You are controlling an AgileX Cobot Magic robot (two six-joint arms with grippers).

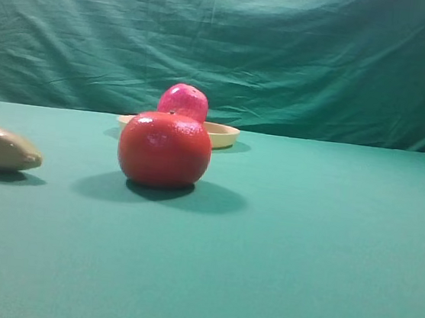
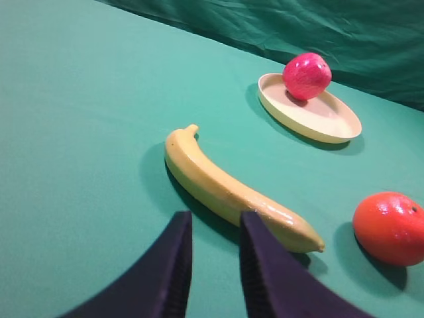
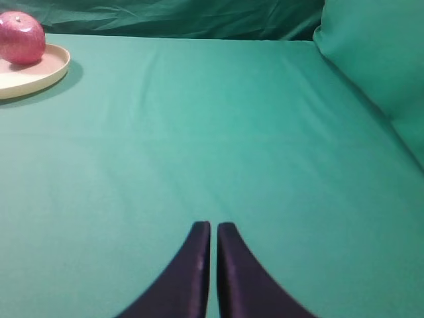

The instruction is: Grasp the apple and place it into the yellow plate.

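Crimson apple lodged on yellow plate, placement judged done; left gripper parted and empty, right gripper pressed together and empty; only retreat required.

The left gripper has two dark purple-black fingers that look smooth, wide at the bottom and thin at the tips, curved like horns. The right gripper has the same dark fingers, with one tiny pale speck
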